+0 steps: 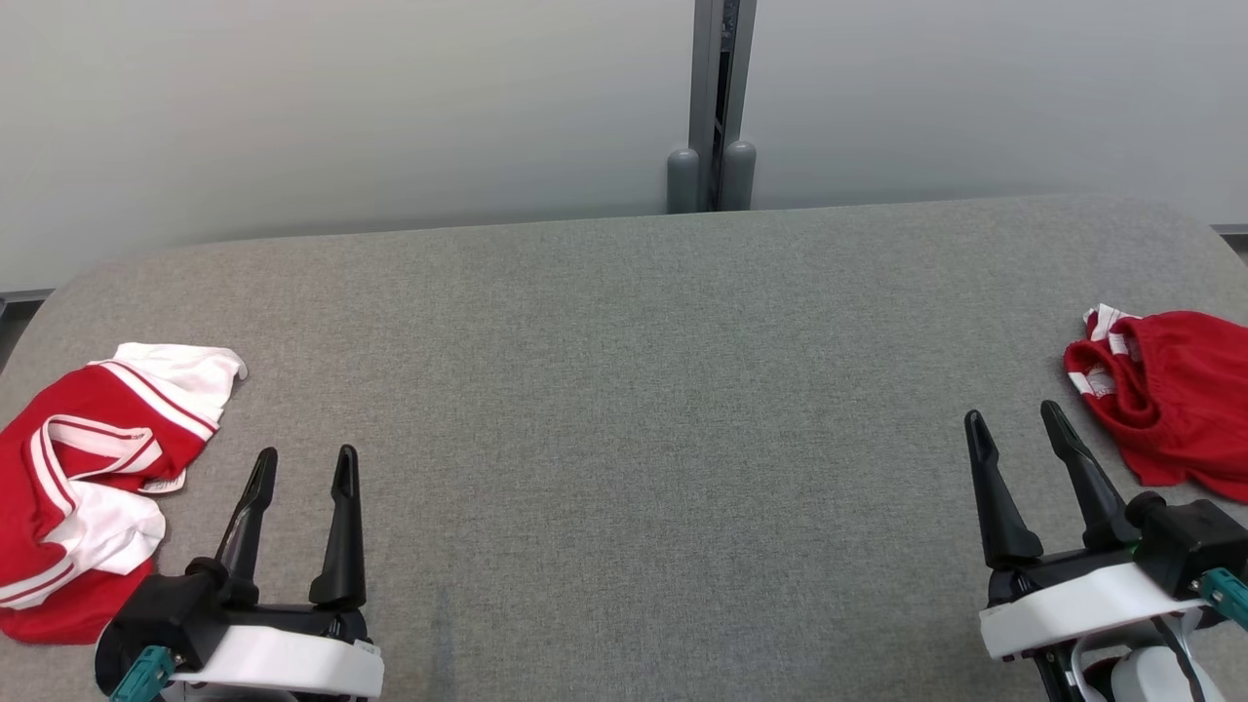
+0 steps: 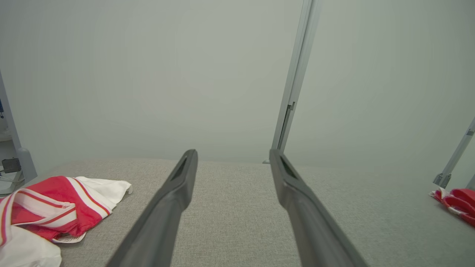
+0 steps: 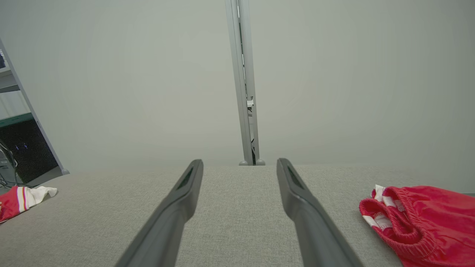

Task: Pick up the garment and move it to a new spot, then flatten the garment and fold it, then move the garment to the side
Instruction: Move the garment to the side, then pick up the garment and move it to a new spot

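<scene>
A crumpled red and white garment (image 1: 83, 468) lies at the table's left edge, just left of my left gripper (image 1: 304, 464), which is open and empty. That garment (image 2: 55, 213) shows at the lower left of the left wrist view, beside the open left gripper (image 2: 233, 157). A second red garment (image 1: 1170, 395) with white trim is bunched at the right edge, just beyond and right of my open, empty right gripper (image 1: 1016, 421). In the right wrist view it (image 3: 423, 224) lies right of the right gripper (image 3: 239, 166), and the red and white one (image 3: 22, 198) sits far left.
The grey fabric-covered table (image 1: 624, 390) spreads wide between the two garments. A pale wall with a grey vertical post (image 1: 717, 107) stands behind the far edge. Shelving (image 3: 15, 148) shows at the far left of the right wrist view.
</scene>
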You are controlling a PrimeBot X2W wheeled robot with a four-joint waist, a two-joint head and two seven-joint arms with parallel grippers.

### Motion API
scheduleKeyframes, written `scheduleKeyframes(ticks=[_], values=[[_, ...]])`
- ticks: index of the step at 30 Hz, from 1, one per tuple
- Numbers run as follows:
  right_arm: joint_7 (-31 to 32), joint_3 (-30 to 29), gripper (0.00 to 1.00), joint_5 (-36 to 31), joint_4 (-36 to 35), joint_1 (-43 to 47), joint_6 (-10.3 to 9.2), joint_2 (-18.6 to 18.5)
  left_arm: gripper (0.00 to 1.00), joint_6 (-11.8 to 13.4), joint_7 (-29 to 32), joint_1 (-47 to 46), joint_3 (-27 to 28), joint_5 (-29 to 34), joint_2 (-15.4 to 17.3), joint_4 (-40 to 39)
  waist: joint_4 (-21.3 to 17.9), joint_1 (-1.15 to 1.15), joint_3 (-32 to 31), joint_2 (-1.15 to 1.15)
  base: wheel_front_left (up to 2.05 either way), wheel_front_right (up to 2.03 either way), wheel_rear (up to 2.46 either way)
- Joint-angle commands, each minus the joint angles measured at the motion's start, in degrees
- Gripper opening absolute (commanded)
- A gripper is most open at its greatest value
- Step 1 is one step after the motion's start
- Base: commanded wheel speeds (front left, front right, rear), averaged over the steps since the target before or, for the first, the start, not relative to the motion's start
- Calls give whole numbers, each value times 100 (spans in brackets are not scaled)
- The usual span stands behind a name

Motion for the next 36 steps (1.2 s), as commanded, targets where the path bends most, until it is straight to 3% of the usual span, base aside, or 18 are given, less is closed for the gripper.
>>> scheduleKeyframes(ticks=[1, 23, 29, 36], values=[[2, -10, 100, -21, 21, 66, -1, -17, 100, 18, -10, -66, 2, 23, 17, 18, -1, 0, -10, 0, 0, 0, 0], [2, -23, 100, -47, -15, 70, -1, -30, 100, 5, -10, -102, 15, 0, 17, 175, 121, 0, -32, 0, 0, 0, 0], [2, 96, 100, -13, -20, 107, 0, -61, 100, 36, -10, -153, 120, 42, 19, 314, 473, 0, -30, 0, 0, 0, 0], [2, 261, 100, 52, 14, 54, 0, -102, 100, 76, -10, -184, 321, 61, 19, 440, 1171, 0, 0, 0, 0, 0, 0]])
